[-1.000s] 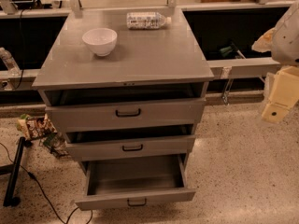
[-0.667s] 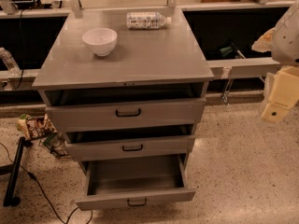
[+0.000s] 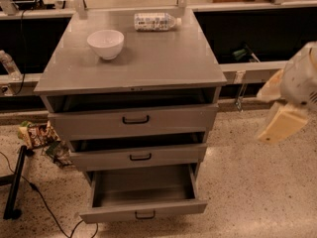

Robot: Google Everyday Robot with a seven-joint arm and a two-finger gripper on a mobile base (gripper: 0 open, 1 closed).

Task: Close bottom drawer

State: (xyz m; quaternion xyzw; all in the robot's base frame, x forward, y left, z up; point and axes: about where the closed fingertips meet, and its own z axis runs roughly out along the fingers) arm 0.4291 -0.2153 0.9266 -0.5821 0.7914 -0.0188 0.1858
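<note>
The grey cabinet [image 3: 133, 68] has three drawers. The bottom drawer [image 3: 143, 212] is pulled far out; its inside looks empty and its low front panel carries a small black bar handle [image 3: 144, 215]. The middle drawer [image 3: 138, 156] and the top drawer [image 3: 133, 120] stand slightly open. My gripper [image 3: 281, 125] is at the right edge of the view, well right of the cabinet, at about the height of the top drawer, apart from all drawers.
A white bowl [image 3: 105, 43] and a lying plastic bottle [image 3: 156, 21] are on the cabinet top. Snack bags [image 3: 37, 135] and a black stand with cable [image 3: 15, 182] lie on the floor to the left. A speckled floor [image 3: 247, 192] extends right of the cabinet.
The gripper and arm have dropped slightly at the right edge. The drawers have not moved.
</note>
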